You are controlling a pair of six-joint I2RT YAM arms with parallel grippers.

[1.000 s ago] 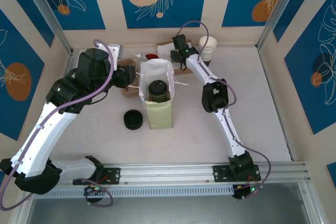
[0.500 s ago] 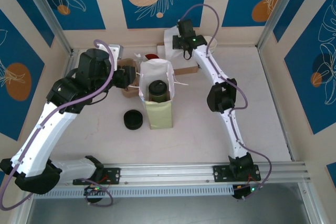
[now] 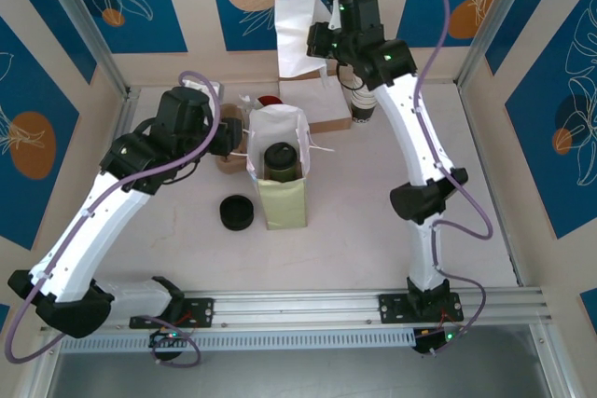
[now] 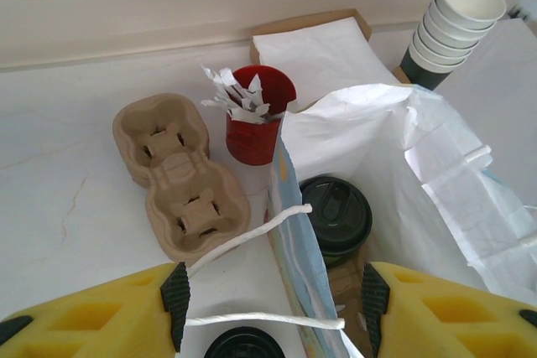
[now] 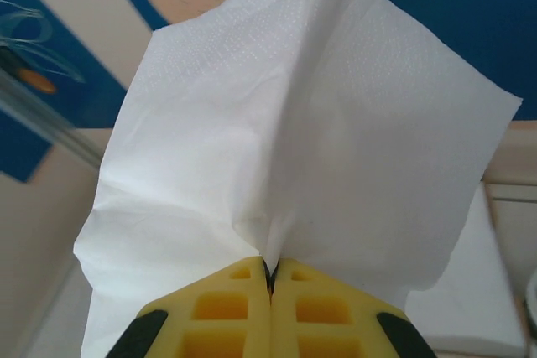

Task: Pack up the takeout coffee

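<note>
Right wrist view: your right gripper was clamped on a white napkin beyond the bag; your left gripper gaped at the bag's rim, takeout coffee inside.

**Three Views, One Bag in Common**

The top external camera looks steeply down from high behind the arm bases, taking in the whole table. The left wrist camera hovers close, facing 12 o'clock into the open white bag; that bag sits mid-table in the overhead view too. The right wrist camera, up at 12 o'clock, faces the back wall, a napkin close before it.
</note>
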